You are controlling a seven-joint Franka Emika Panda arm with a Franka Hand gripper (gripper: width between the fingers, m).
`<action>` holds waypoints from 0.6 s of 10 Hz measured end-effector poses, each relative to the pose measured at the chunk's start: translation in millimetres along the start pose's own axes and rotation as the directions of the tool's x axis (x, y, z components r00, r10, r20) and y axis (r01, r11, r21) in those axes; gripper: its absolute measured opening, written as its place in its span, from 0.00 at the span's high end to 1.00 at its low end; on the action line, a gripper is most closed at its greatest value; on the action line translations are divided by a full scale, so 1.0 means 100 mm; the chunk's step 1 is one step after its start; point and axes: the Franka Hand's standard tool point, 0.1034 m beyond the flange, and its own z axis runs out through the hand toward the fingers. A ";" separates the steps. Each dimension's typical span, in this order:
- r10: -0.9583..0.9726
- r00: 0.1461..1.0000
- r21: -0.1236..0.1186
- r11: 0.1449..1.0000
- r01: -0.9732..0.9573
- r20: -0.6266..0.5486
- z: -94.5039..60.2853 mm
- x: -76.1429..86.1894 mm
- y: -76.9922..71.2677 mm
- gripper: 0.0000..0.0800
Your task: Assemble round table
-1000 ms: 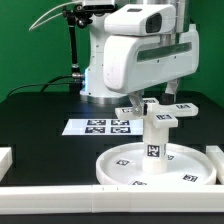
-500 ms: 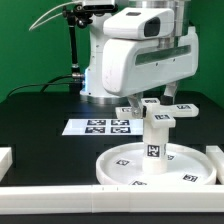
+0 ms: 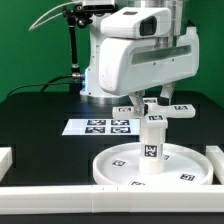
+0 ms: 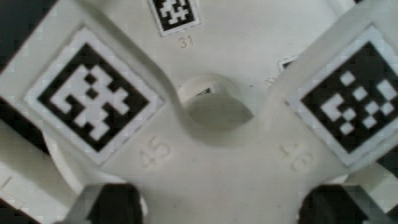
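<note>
My gripper [image 3: 152, 101] is closed on the cross-shaped foot piece [image 3: 153, 111] capping the upright leg [image 3: 151, 147] on the round disc [image 3: 120, 165].

table [image 3: 40, 118]: black top, in front of a green backdrop [image 3: 25, 40] | marker board [image 3: 100, 126]: flat on table, printed with square tags, behind the work area | white blocks: long one [image 3: 60, 198] along front edge, one [image 3: 5, 158] at exterior view's left, one [image 3: 216, 153] at its right | white cable [image 3: 60, 15]: looped above, upper left
</note>
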 end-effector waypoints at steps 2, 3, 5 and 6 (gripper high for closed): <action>0.237 0.972 0.010 0.972 -0.237 -0.003 0.00 -0.05 0.04 0.45; 0.344 0.939 0.018 0.939 -0.344 -0.005 0.01 -0.05 0.05 0.45; 0.537 0.843 0.034 0.843 -0.537 -0.007 0.01 -0.04 0.05 0.45; 0.634 0.774 0.035 0.773 -0.633 -0.003 0.01 -0.03 0.03 0.45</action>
